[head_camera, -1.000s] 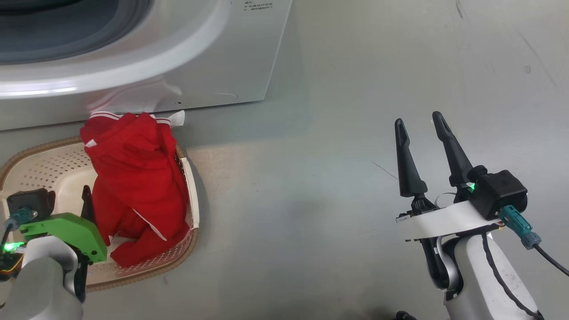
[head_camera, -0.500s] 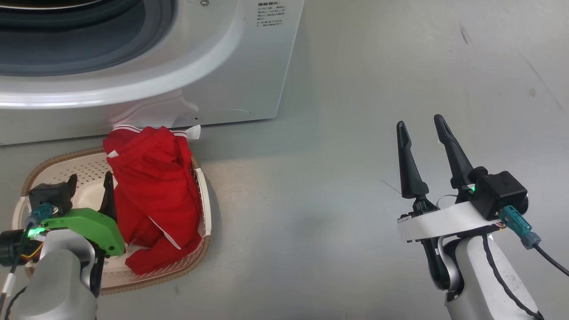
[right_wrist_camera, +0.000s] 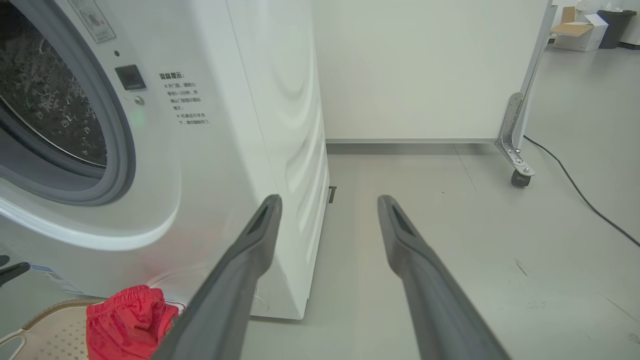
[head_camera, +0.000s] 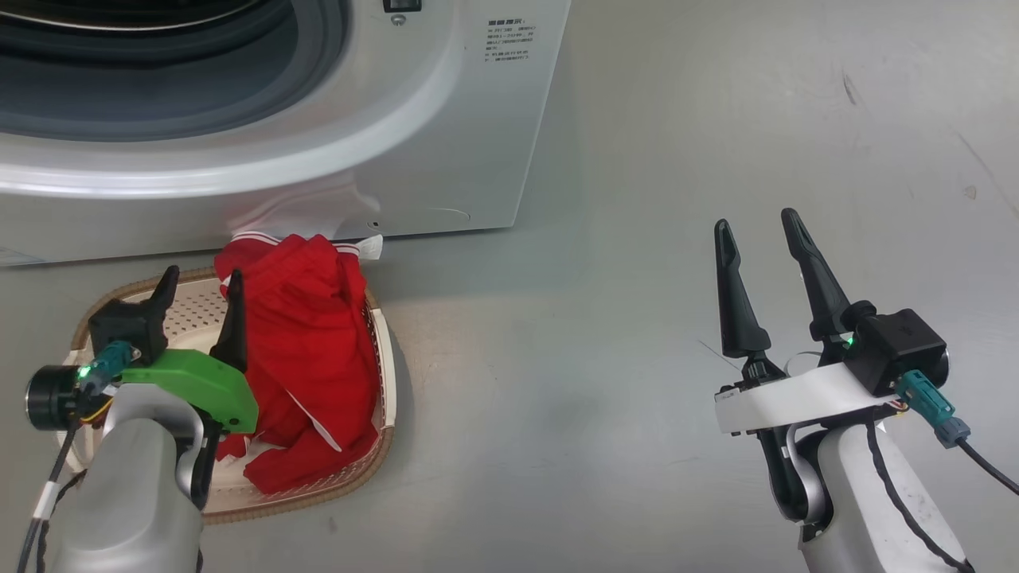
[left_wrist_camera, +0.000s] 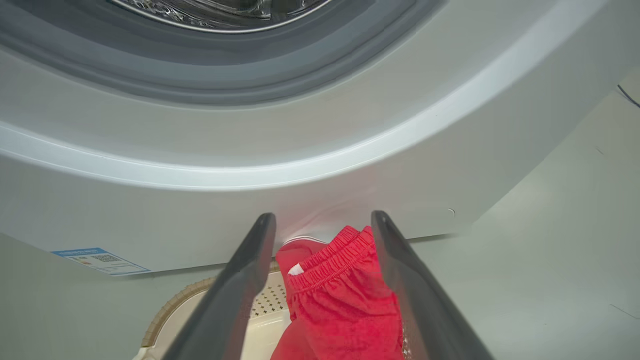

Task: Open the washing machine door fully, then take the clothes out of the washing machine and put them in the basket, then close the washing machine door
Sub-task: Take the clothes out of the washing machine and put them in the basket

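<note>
The red clothes (head_camera: pixel 306 350) lie heaped in the cream basket (head_camera: pixel 127 298) on the floor, right against the washing machine (head_camera: pixel 446 135). The machine's opening and grey seal (head_camera: pixel 318 56) face me; the washing machine door is out of view. My left gripper (head_camera: pixel 203 277) hangs open above the basket, its right finger beside the heap, holding nothing. In the left wrist view the clothes (left_wrist_camera: pixel 340 300) show beyond and below the open left gripper (left_wrist_camera: pixel 324 217). My right gripper (head_camera: pixel 755 223) stands open and empty over bare floor to the right. The right wrist view shows the steel drum (right_wrist_camera: pixel 50 100) beyond the right gripper (right_wrist_camera: pixel 330 200).
Grey floor (head_camera: pixel 597 358) spreads between the basket and my right arm. To the machine's right stands a white panel (right_wrist_camera: pixel 425 75) on a caster (right_wrist_camera: pixel 520 177), with a black cable (right_wrist_camera: pixel 580 195) along the floor. A cardboard box (right_wrist_camera: pixel 575 30) and a dark bin (right_wrist_camera: pixel 612 22) sit far back.
The head camera has shifted, sliding the whole scene right and down. My left gripper has risen over the basket toward the machine front. The right gripper has kept its place, open.
</note>
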Tool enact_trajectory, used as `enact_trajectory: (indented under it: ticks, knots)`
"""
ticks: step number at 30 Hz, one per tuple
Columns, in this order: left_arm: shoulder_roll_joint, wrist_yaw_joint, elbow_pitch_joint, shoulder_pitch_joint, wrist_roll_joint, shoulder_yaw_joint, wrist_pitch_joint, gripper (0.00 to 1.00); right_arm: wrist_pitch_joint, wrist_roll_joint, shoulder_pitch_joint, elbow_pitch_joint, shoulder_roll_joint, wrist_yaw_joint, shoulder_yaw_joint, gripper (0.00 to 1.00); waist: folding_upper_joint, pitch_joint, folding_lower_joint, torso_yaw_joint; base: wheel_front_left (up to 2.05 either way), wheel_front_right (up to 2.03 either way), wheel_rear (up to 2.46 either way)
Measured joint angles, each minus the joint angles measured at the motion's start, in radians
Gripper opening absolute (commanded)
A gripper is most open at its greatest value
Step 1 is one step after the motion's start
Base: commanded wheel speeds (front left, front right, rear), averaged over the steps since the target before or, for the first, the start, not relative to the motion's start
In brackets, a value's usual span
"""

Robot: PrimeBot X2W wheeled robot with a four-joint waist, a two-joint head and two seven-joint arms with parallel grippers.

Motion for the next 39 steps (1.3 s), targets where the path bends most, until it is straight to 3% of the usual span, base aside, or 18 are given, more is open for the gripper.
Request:
enact_trajectory:
  ticks: [9, 26, 39]
  knots:
    - [-0.007, -0.001, -0.184, 0.026, 0.011, -0.003, -0.003, 1.0, 0.0, 0.0, 0.002, -0.006, 0.0, 0.0, -0.014, 1.0, 0.0, -0.013, 0.0, 0.012, 0.0, 0.0, 0.0]
    - [-0.033, -0.007, -0.412, 0.169, 0.035, -0.016, -0.003, 1.0, 0.0, 0.0, 0.017, -0.019, 0.0, 0.0, -0.031, 1.0, 0.0, -0.012, 0.0, 0.018, 0.0, 0.0, 0.0]
    - [-0.036, -0.007, -0.465, 0.229, 0.061, -0.03, -0.003, 1.0, 0.0, 0.0, 0.018, -0.021, 0.0, 0.0, -0.018, 1.0, 0.0, -0.001, 0.0, 0.01, 0.0, 0.0, 0.0]
